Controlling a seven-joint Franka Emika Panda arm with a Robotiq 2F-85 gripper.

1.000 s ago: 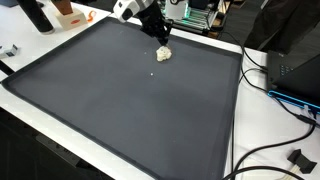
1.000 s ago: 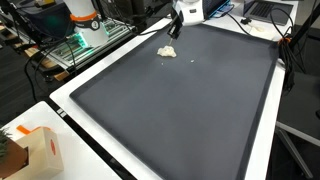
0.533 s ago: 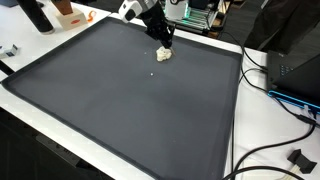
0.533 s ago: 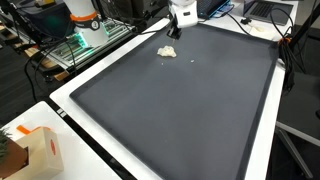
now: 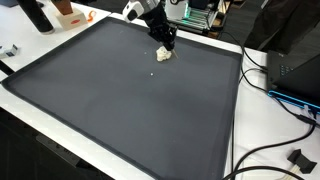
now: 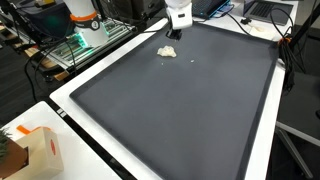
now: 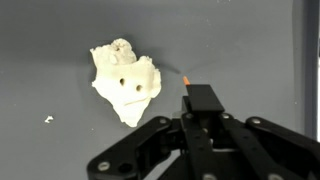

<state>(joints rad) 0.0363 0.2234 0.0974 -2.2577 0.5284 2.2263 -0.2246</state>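
A small cream-white lump with two dark holes (image 7: 125,80) lies on the dark grey mat (image 5: 120,110) near its far edge, seen also in both exterior views (image 5: 163,54) (image 6: 168,51). My gripper (image 5: 167,42) (image 6: 172,33) hangs just above and beside the lump, not touching it. In the wrist view the gripper (image 7: 203,97) comes in from the bottom, its black fingers nearly closed to the right of the lump. A tiny orange speck (image 7: 186,76) shows at the fingertips; it is the tip of a thin stick I hold.
A white crumb (image 7: 48,119) (image 5: 152,72) lies on the mat near the lump. An orange-and-white box (image 6: 35,150) sits at a table corner. Cables (image 5: 280,150) trail beside the mat; a dark bottle (image 5: 35,15) and green equipment (image 6: 75,45) stand beyond its edges.
The gripper has shifted a little sideways and down, to one side of the white lump. The lump and crumb have not moved.
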